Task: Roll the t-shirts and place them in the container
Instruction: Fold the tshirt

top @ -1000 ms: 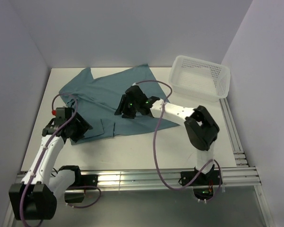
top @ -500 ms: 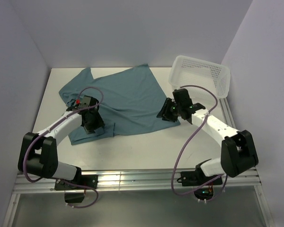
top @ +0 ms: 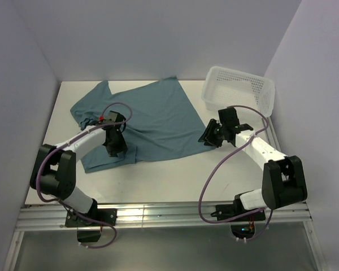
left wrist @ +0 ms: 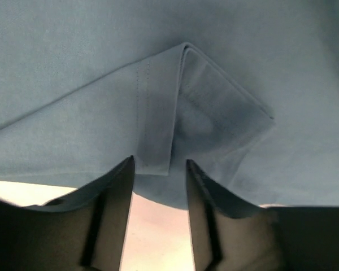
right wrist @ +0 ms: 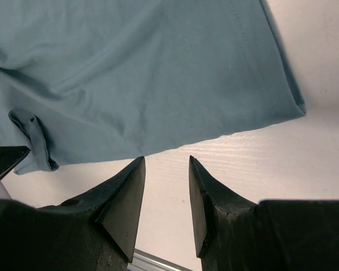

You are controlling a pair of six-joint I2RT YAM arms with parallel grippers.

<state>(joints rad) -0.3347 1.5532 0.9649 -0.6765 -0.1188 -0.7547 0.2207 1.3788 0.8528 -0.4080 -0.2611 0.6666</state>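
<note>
Left gripper (left wrist: 159,161) and right gripper (right wrist: 166,158) stand parted, unclamped, at the t-shirt (top: 158,113) edge.

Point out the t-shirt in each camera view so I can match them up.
Top external: the t-shirt lies spread out, left of centre in the picture.
Left wrist: the t-shirt fills most of the frame.
Right wrist: the t-shirt covers the upper part, its hem slanting across.
Shared landmark: the folded flap at the near hem, central in left wrist, apparently far left in right wrist.
</note>
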